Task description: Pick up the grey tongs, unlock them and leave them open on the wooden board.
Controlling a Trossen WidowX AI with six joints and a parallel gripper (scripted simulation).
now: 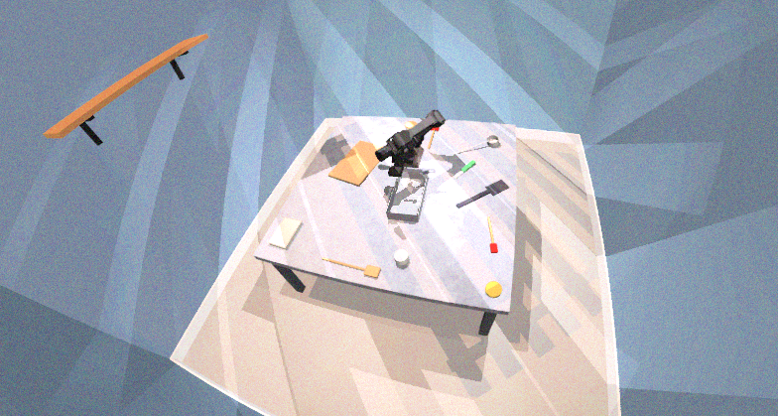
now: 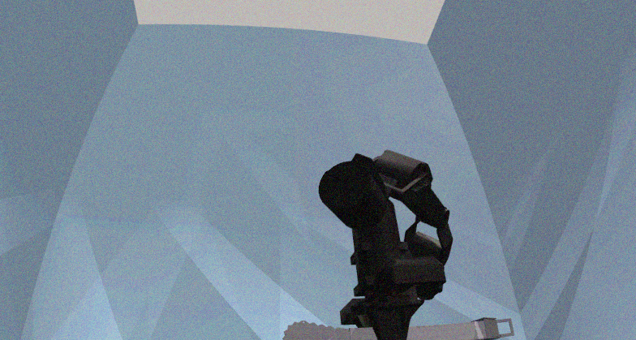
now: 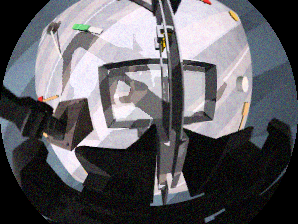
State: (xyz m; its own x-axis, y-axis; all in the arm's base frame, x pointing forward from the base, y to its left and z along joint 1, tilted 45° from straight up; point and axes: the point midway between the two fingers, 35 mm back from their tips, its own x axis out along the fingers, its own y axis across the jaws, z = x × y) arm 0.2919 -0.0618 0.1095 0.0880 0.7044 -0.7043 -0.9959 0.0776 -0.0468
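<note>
In your wrist view the grey tongs (image 3: pixel 166 90) run as a thin bar from top to bottom, gripped between the dark fingers low in the picture. Behind them the roasting tin (image 3: pixel 200 70) appears as a dark rectangle on the pale table (image 3: pixel 213 30)

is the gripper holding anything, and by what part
Yes: the gripper is shut on the grey tongs, gripping partway along their two arms, above the roasting tin.

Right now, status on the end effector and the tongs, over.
End effector shut on grey tongs. Tongs lifted, above roasting tin. Wooden board beside it, nothing blocking seen.
</note>
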